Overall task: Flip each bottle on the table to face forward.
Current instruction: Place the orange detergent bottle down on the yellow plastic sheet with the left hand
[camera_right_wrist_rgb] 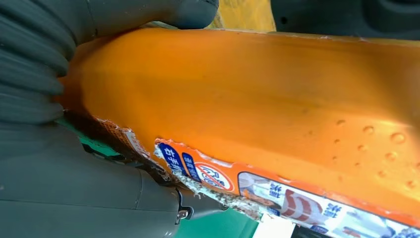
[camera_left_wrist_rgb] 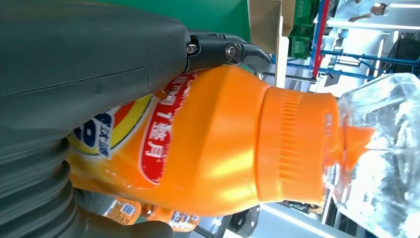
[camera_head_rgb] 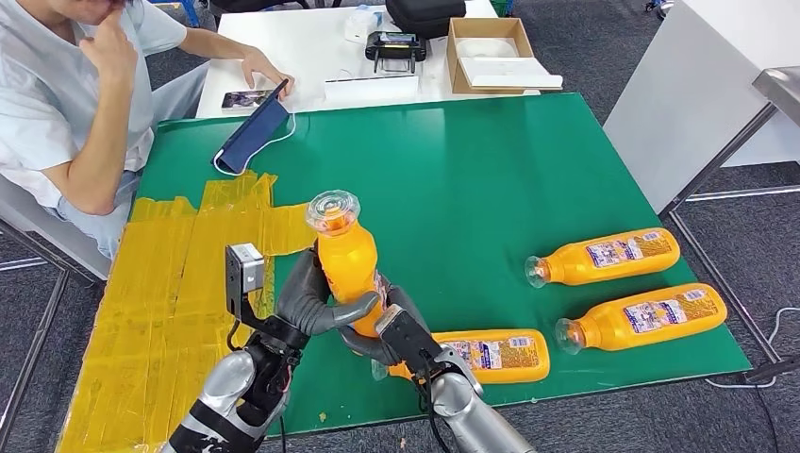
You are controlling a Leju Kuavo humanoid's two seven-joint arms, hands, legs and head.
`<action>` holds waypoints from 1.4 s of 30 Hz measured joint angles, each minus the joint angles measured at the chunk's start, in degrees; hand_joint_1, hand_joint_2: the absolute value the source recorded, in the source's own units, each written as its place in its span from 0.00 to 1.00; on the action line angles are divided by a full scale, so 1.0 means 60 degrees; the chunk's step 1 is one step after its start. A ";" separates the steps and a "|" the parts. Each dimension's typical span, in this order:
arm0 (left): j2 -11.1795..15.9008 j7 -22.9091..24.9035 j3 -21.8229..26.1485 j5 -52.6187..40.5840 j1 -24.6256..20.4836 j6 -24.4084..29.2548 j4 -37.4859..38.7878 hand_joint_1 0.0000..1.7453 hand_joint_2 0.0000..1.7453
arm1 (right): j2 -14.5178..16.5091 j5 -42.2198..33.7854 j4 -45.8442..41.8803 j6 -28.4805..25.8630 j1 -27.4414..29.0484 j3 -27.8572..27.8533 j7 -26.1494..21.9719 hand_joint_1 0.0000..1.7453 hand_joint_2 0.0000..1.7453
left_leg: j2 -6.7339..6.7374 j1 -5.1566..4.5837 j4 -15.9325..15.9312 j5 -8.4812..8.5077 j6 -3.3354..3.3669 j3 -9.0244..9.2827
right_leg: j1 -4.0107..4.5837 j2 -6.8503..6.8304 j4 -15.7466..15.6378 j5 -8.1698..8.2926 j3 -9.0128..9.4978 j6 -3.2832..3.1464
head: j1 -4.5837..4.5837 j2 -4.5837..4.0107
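Observation:
An orange detergent bottle (camera_head_rgb: 345, 260) with a clear cap stands upright above the green table (camera_head_rgb: 472, 179), near its front edge. My left hand (camera_head_rgb: 316, 302) grips its body from the left, and my right hand (camera_head_rgb: 394, 336) grips its lower part from the right. In the left wrist view my left hand (camera_left_wrist_rgb: 74, 74) wraps the labelled bottle (camera_left_wrist_rgb: 213, 148). The right wrist view has my right hand (camera_right_wrist_rgb: 49, 148) closed around the bottle (camera_right_wrist_rgb: 247, 99), whose label is torn at the edge. Three more orange bottles lie on their sides: one (camera_head_rgb: 495, 355) just behind my right hand, two (camera_head_rgb: 606, 257) (camera_head_rgb: 644, 316) at the right.
A person (camera_head_rgb: 66, 104) sits at the table's far left, one hand by a phone (camera_head_rgb: 247, 97). A blue tablet case stands at the back left. Yellow tape (camera_head_rgb: 160, 293) covers the left side. Behind the green table, a white table holds a cardboard box (camera_head_rgb: 491, 52).

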 joint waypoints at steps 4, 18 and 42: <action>0.0002 0.0000 0.0000 0.0042 0.0030 0.0008 0.0000 1.00 1.00 | 0.0000 0.0111 0.0107 -0.0035 -0.0004 0.0058 0.0000 1.00 1.00 | 0.0000 0.0000 0.0000 0.0001 0.0000 0.0001 | 0.0000 0.0000 0.0001 0.0001 0.0000 0.0000 | 0.0001 0.0000; 0.0025 0.0000 0.0006 0.0120 0.0057 0.0010 0.0000 1.00 1.00 | 0.0004 0.0140 0.0213 -0.0045 -0.0008 0.0092 -0.0015 1.00 1.00 | 0.0001 0.0001 0.0000 0.0001 0.0000 0.0000 | 0.0000 0.0000 0.0001 0.0001 -0.0003 0.0000 | 0.0000 0.0000; 0.0587 -0.1495 0.0913 -0.4949 0.0233 0.3493 -0.0994 1.00 1.00 | -0.0748 -0.0037 -0.3866 -0.1321 0.1316 -0.0695 -0.0293 0.00 1.00 | 0.0001 0.0001 0.0000 0.0001 -0.0001 -0.0006 | 0.0001 0.0000 0.0001 0.0000 -0.0008 0.0000 | 0.0001 0.0000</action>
